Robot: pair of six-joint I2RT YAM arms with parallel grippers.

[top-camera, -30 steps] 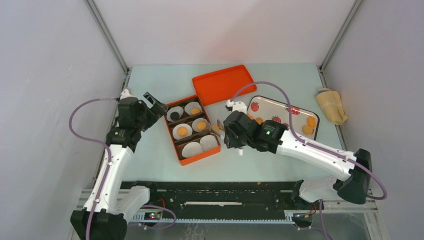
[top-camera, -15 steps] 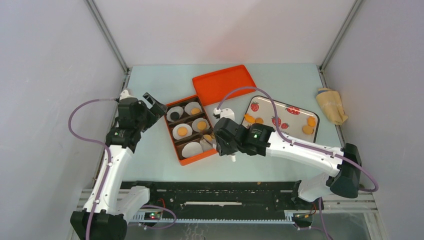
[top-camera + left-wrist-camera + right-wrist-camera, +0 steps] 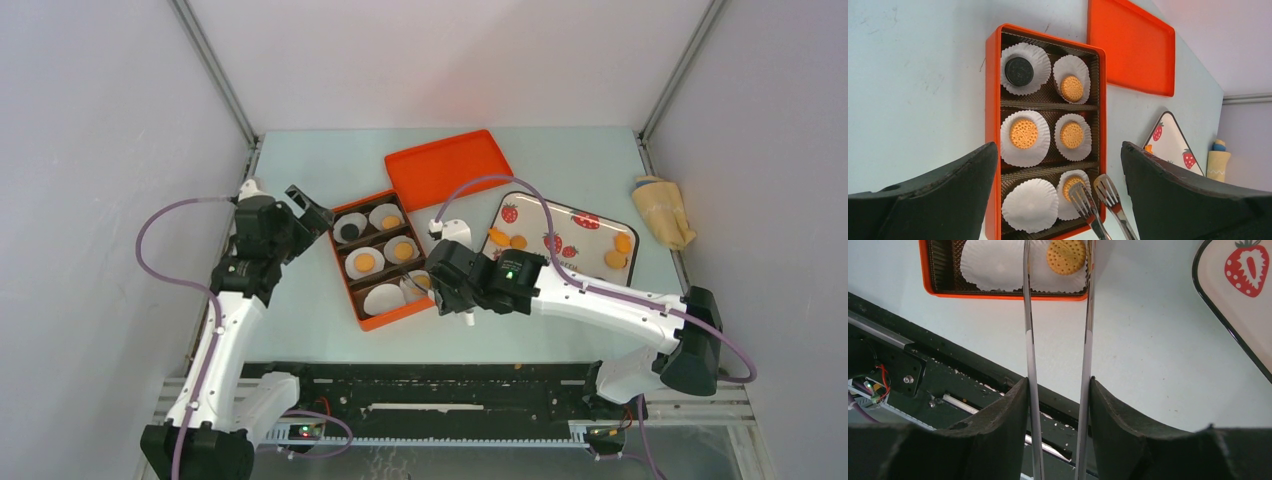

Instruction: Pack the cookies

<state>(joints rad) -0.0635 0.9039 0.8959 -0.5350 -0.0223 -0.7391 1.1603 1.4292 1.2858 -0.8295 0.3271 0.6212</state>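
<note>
An orange box (image 3: 993, 100) holds white paper cups. Four cups hold orange-yellow cookies (image 3: 1024, 133) and one holds a dark cookie (image 3: 1019, 71). My right gripper (image 3: 443, 283) is half open around metal tongs (image 3: 1087, 315). The tong tips (image 3: 1088, 197) stand slightly apart over the near-right cup, where one of these cookies lies. The near-left cup (image 3: 1030, 205) is empty. Several more cookies (image 3: 518, 241) lie on the strawberry tray (image 3: 560, 225). My left gripper (image 3: 310, 210) is open and empty, just left of the box.
The box's orange lid (image 3: 447, 167) lies behind it on the table. A beige object (image 3: 662, 210) sits at the table's right edge. The black rail (image 3: 948, 390) runs along the near edge.
My right arm has moved only a little beside the box with the tongs. A cookie now lies in the near-right cup, which was empty. My left arm has not moved.
</note>
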